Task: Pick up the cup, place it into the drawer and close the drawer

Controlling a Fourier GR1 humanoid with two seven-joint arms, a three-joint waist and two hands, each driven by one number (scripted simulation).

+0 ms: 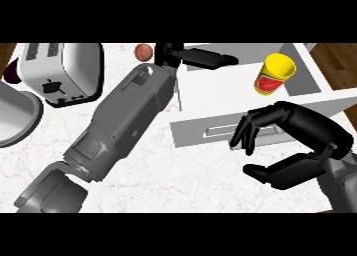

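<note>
Closing the drawer (225, 92) looks like the job left to do, because the cup (272, 75) already sits inside it, just past the fingers of the right hand (306, 127). That hand is wide open and holds nothing. Its fingers (244, 135) bend down over the grey drawer front (188, 135), right by the handle (219, 131), and its thumb hangs below. To do this well, I think the hand should lay its fingers flat on the front and push straight ahead, not sideways, so the drawer slides in and the cup does not tip. Farther off, the left hand (173, 54) has its fingers straight out over the drawer's far corner, holding nothing. It should lift away first, or it may get pinched. Under both hands is a white marble counter (159, 175). Left of the left arm stand a white toaster (59, 70) and a big grey pot (7, 117), and a small brown round thing (142, 51) sits just beside the left hand. Brown wood floor (343, 60) shows past the counter.
</note>
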